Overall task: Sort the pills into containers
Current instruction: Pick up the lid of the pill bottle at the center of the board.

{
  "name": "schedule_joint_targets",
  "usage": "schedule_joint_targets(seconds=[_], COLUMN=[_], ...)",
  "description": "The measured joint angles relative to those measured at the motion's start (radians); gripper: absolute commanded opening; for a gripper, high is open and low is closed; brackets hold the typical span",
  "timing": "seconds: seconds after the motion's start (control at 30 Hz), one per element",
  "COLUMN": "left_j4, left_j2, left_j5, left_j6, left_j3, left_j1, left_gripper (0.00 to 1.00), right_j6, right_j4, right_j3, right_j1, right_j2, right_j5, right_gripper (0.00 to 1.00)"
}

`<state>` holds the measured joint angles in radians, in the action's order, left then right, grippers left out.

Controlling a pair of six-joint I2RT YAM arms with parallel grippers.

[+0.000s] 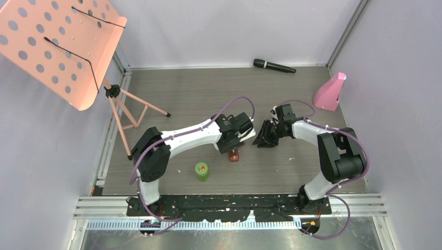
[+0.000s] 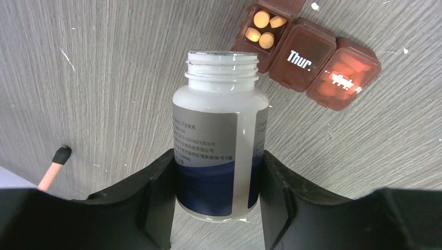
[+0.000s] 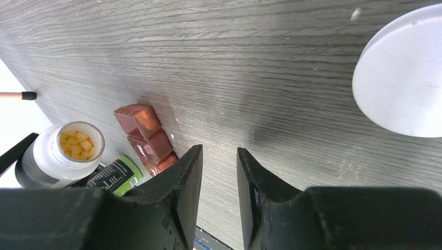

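The white bottle (image 2: 219,140) was uncapped and clamped across its lower body by the left fingers (image 2: 156,200). It was held near the middle of the table (image 1: 198,94), its mouth pointing toward the brown pill case (image 2: 307,57) lying just beyond it. The case's end compartment stood open with a few yellow pills (image 2: 263,28) inside; the one marked "Thur." and the one past it were shut. I judged this to be the dosing step, pills going from bottle to case. The next move would call for a slow tilt with the mouth lined up over the open compartment, so that none scatter. The right fingers (image 3: 185,192) stood a little apart with nothing between them, just right of the case. The green-lidded bottle (image 1: 201,171) stood upright toward the near edge. A white disc (image 3: 401,78) lay near the right fingers, possibly a cap, though the view did not settle it. The table was grey wood-grain. A black microphone (image 1: 273,66) lay at the far edge and a pink wedge-shaped object (image 1: 329,92) near the far right corner. A pink perforated music stand (image 1: 57,47) rose over the far left corner, and pale lilac walls closed in three sides
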<state>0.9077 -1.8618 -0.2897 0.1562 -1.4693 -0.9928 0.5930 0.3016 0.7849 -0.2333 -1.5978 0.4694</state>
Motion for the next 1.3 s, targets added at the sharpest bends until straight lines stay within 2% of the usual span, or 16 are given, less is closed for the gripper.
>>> schedule_joint_targets(seconds=[0.2, 0.33, 0.67, 0.73, 0.8, 0.93, 0.97, 1.03, 1.1, 1.3], left_j4=[-0.101, -0.198, -0.578, -0.682, -0.785, -1.078, -1.162, -1.304, -1.428, -1.773], left_j2=[0.079, 0.19, 0.519, 0.575, 0.617, 0.69, 0.698, 0.696, 0.684, 0.615], left_j5=[0.008, 0.051, 0.254, 0.317, 0.381, 0.526, 0.562, 0.629, 0.695, 0.83], left_j6=[0.0, -0.006, -0.07, -0.081, -0.102, -0.186, -0.213, -0.269, -0.318, -0.477], left_j3=[0.102, 0.207, 0.448, 0.498, 0.54, 0.633, 0.652, 0.668, 0.669, 0.67], left_j1=[0.003, 0.02, 0.16, 0.194, 0.228, 0.304, 0.323, 0.351, 0.372, 0.391], left_gripper=[0.0, 0.0, 0.0, 0.0, 0.0, 0.0, 0.0, 0.0, 0.0, 0.0], right_j6=[0.0, 0.0, -0.018, -0.027, -0.043, -0.087, -0.101, -0.133, -0.174, -0.261], right_j4=[-0.002, -0.007, 0.019, 0.039, 0.064, 0.129, 0.145, 0.172, 0.205, 0.267], right_j3=[0.0, 0.0, 0.027, 0.051, 0.084, 0.159, 0.179, 0.212, 0.242, 0.304], right_j1=[0.0, 0.0, 0.001, 0.004, 0.012, 0.029, 0.032, 0.033, 0.034, 0.032], right_j2=[0.0, 0.0, 0.011, 0.027, 0.047, 0.077, 0.082, 0.087, 0.086, 0.002], right_j5=[0.0, 0.001, -0.011, -0.029, -0.056, -0.149, -0.183, -0.253, -0.349, -0.523], right_gripper=[0.37, 0.38, 0.4, 0.44, 0.52, 0.79, 0.89, 1.0, 0.96, 0.96])
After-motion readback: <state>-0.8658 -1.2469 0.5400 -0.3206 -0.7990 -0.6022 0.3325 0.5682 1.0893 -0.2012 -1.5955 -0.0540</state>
